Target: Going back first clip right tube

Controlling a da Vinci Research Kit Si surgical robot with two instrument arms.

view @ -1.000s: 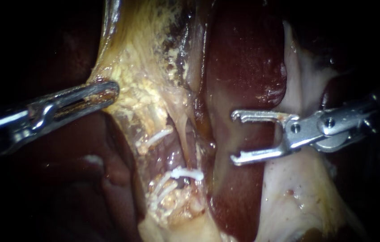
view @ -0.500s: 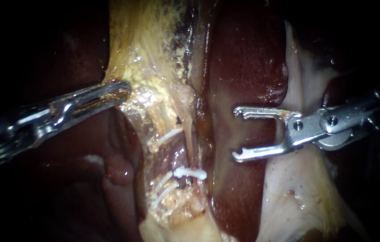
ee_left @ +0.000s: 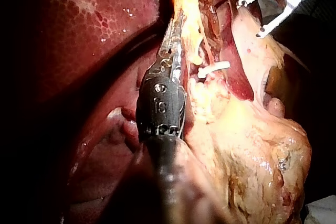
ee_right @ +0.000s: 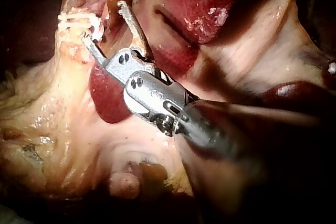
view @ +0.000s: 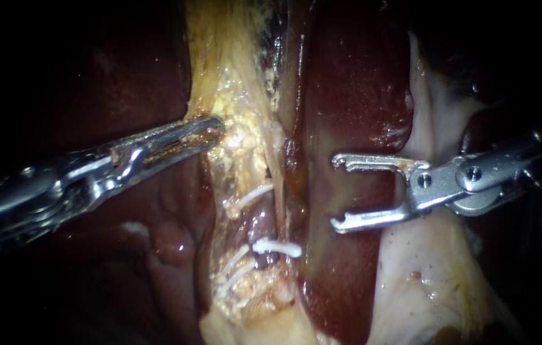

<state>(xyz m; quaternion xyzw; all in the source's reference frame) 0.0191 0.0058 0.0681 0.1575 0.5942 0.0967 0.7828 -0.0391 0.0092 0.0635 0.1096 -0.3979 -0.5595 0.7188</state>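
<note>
**Left pull swung toward centre; right jaws empty, barely backed off**

Logged the left instrument (view: pixel 216 126) nearer frame centre than a second ago, clamped on the yellowish tissue (view: pixel 239 144) and carrying that band along. Noted the band now steeper and crowding the dark liver lobe (view: pixel 347 83) at upper centre. Saw the upper clip (view: pixel 249 195) just below centre, the horizontal clip (view: pixel 277 247) lower down and the slanted clips (view: pixel 235 268) at lower centre all drift slightly the same way.

Found the right instrument (view: pixel 336 191) at centre right almost unmoved against the liver over the same second. Jaws spread wide, nothing between them, apart from the clips, with a strip of liver lobe between.

Placed the task's tube (view: pixel 262 223) in the narrow gap between upper clip and horizontal clip, lower centre. Could not settle left tube or right tube from the endoscope view. Checked the left wrist view: horizontal clip just beside the left jaws, across the strand.

Judged the clip as seated and the empty jaws as fitting a retreat, though hardly begun. Judged the sideways stretch as eased, so less tension on the clipped tube. Worth watching the hooked jaw tips against the liver surface on the way out.

Read no brand, label or lettering anywhere on the tissue or around it.
</note>
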